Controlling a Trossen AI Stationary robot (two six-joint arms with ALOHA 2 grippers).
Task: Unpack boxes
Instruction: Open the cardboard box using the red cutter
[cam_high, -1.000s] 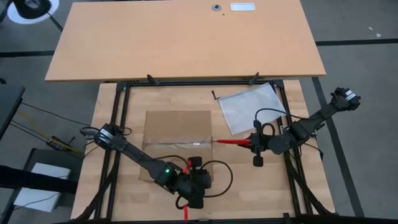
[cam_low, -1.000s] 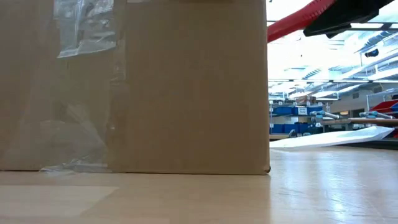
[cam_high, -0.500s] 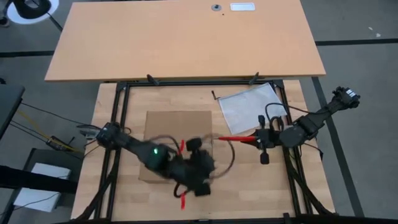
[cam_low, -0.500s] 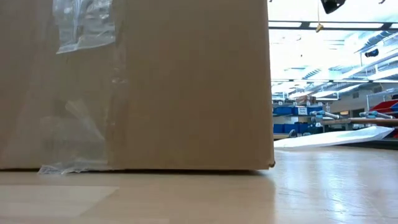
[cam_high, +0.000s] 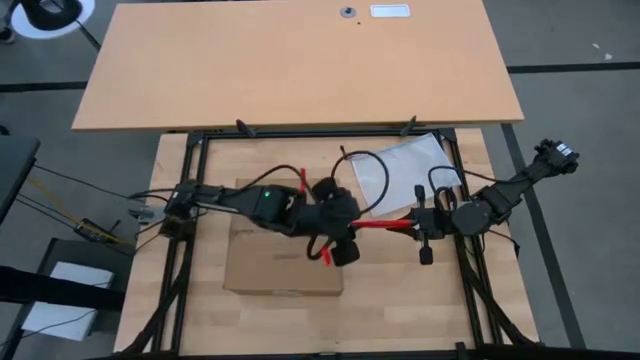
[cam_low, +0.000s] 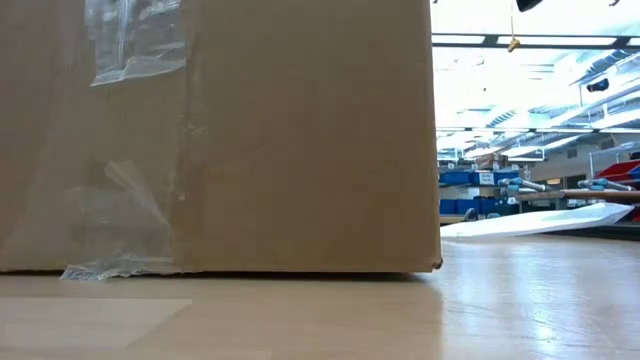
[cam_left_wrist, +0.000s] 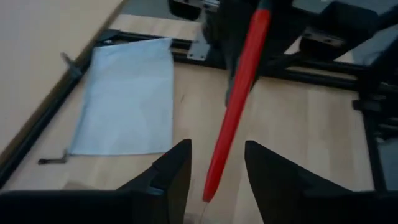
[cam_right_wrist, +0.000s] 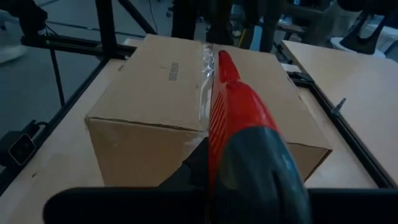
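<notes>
Cardboard box sits mid-table. My right gripper clamps the red cutter; only my left wrist view shows my left gripper spread around its tip.

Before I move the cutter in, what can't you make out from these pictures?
- Box top seam: in the high view the left arm covers it; in the right wrist view the box cutter hides part of it.
- Cutter blade tip: too small in the high view.
- Low view: the box fills most of the picture; both arms are out of it.
- White bag contents: not visible.
- Right pincer fingers: partly hidden by the cutter.
</notes>
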